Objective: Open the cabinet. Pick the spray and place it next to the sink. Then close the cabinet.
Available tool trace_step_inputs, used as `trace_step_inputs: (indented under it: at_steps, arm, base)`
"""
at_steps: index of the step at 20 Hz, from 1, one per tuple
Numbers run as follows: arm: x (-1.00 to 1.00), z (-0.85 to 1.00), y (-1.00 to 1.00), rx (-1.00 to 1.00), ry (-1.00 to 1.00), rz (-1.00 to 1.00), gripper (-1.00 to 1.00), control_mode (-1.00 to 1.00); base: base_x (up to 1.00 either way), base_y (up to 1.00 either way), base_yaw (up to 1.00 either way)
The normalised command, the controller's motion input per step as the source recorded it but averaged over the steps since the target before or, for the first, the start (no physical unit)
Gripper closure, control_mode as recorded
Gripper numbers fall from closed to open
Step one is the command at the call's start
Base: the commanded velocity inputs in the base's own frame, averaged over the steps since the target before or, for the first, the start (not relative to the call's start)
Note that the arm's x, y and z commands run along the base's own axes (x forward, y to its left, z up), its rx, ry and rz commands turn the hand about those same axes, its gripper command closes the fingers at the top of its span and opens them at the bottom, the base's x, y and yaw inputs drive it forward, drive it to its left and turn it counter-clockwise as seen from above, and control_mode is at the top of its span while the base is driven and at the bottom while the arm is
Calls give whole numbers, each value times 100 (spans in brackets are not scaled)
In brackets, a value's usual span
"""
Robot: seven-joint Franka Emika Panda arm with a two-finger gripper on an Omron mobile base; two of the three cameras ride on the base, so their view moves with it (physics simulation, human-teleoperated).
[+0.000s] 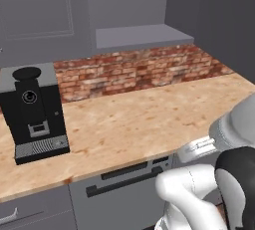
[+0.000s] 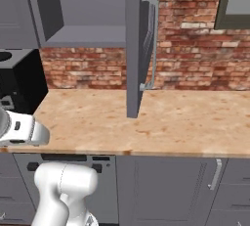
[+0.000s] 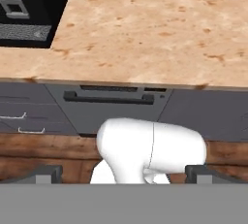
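The cabinet door (image 2: 134, 49) stands swung open, edge-on to the right base view, with its long silver bar handle (image 2: 154, 39) facing right. Beside it the cabinet's inside shelf (image 2: 83, 34) is bare; the same shelf (image 1: 144, 36) is seen at the top of the left base view. The spray and the sink are out of view. My gripper (image 3: 124, 175) is open, its two dark fingertips (image 3: 46, 174) far apart with nothing held. It hangs in front of the counter edge (image 3: 121, 80), looking over the wooden top.
A black coffee machine (image 1: 34, 114) stands on the left of the wooden counter (image 1: 139, 119), before a brick backsplash (image 1: 139, 69). Below the counter are a grey drawer front with a black handle (image 3: 109, 98) and a lower door with a silver handle (image 2: 215, 173).
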Motion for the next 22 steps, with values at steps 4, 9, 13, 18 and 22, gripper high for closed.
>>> trace_step_inputs:
  at_steps: [4, 9, 13, 18, 22]
  arm:
    - [-4, 100, -9, 0, 0, -18, -100, -100]
    - [-9, 99, 1, 7, -14, -22, -100, -100]
    - [-38, 65, 0, 16, -26, -17, -100, -100]
    - [-7, 9, 0, 18, -41, -9, -100, -100]
    - [71, -10, 0, 1, -28, 0, -100, -100]
  base:
    - [0, 0, 0]
    - [0, 0, 0]
    - [0, 0, 0]
    - [0, 0, 0]
    - [0, 0, 0]
